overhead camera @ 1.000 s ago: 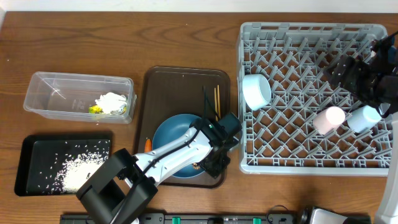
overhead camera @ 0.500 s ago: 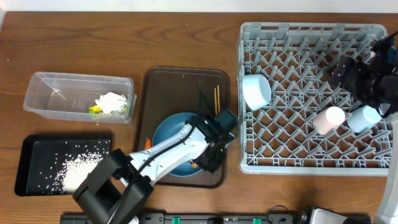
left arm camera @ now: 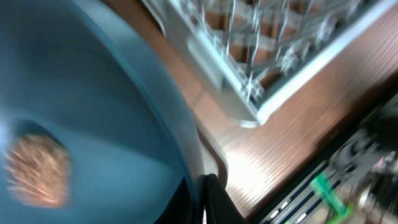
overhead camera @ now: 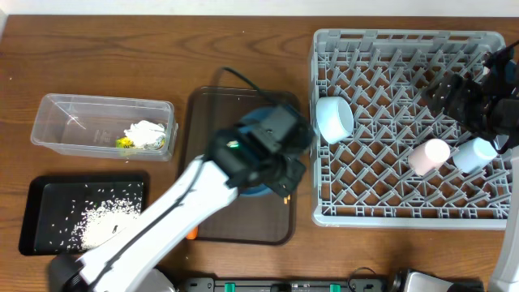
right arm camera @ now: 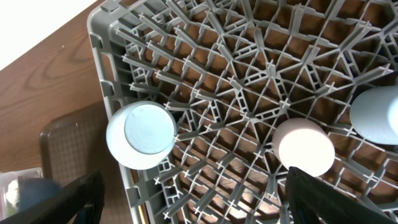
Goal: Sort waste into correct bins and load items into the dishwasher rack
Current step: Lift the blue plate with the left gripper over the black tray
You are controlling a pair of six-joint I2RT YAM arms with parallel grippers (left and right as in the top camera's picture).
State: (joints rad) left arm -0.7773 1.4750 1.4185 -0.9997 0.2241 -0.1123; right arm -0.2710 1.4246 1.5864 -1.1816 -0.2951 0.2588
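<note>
Far left, the clear tub (overhead camera: 97, 109) holds the crumpled tissue (overhead camera: 146, 131) and the wrapper (overhead camera: 124, 143). Below it, rice (overhead camera: 101, 221) lies heaped in the black tray (overhead camera: 40, 195). On to the brown serving tray (overhead camera: 211, 113), and a sliver of carrot (overhead camera: 192, 234) shows at its lower left edge. Above that tray the left gripper (left arm camera: 200, 198) is pinched tight on the rim of the blue plate (left arm camera: 93, 106), with the brown lump (left arm camera: 37, 171) on the plate's face. The wrist view is blurred, so the plate's tilt is hard to judge.

In the rack (overhead camera: 389, 215), the bowl (right arm camera: 140, 135) sits at the left wall. Next come the pink cup (right arm camera: 305, 148) and light-blue cup (right arm camera: 376, 115), side by side, long axes running lower-left to upper-right in the overhead view. The right gripper (right arm camera: 193, 180) hangs over them, spread wide, holding nothing.
</note>
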